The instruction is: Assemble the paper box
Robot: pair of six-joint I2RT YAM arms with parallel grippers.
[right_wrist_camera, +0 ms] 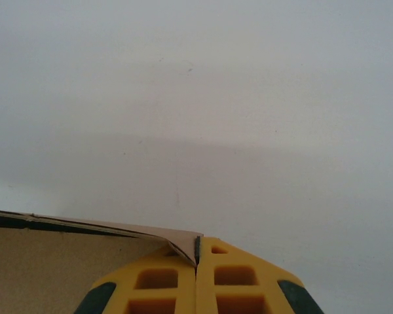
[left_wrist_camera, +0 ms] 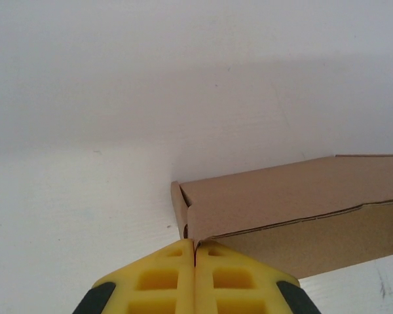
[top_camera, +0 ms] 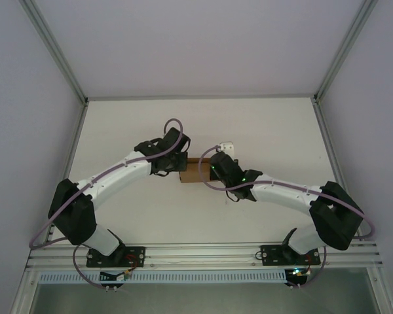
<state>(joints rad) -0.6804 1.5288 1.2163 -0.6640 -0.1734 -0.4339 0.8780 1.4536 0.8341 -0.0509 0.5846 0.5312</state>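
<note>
Seen from overhead, my two white arms reach inward over a pale table (top_camera: 262, 131) and meet at its middle. Between their tips lies the paper box (top_camera: 191, 172), a small brown cardboard piece held up off the surface.

My left gripper (top_camera: 179, 170) is at the box's left end. In the left wrist camera, its yellow fingers (left_wrist_camera: 164, 278) are pressed fully together, leaving a thin seam between them. Their tips touch the near left corner of the box (left_wrist_camera: 295, 203), where a folded side wall meets the top panel. A sliver of cardboard may be nipped in that seam, but I cannot tell.

My right gripper (top_camera: 207, 171) is at the box's right end. In the right wrist camera, its yellow fingers (right_wrist_camera: 236, 278) are clenched. A thin corner of a cardboard flap curves down into the seam between them, so I am pinching the box (right_wrist_camera: 65, 268) there. The rest of the panel stretches away to the left.
</note>
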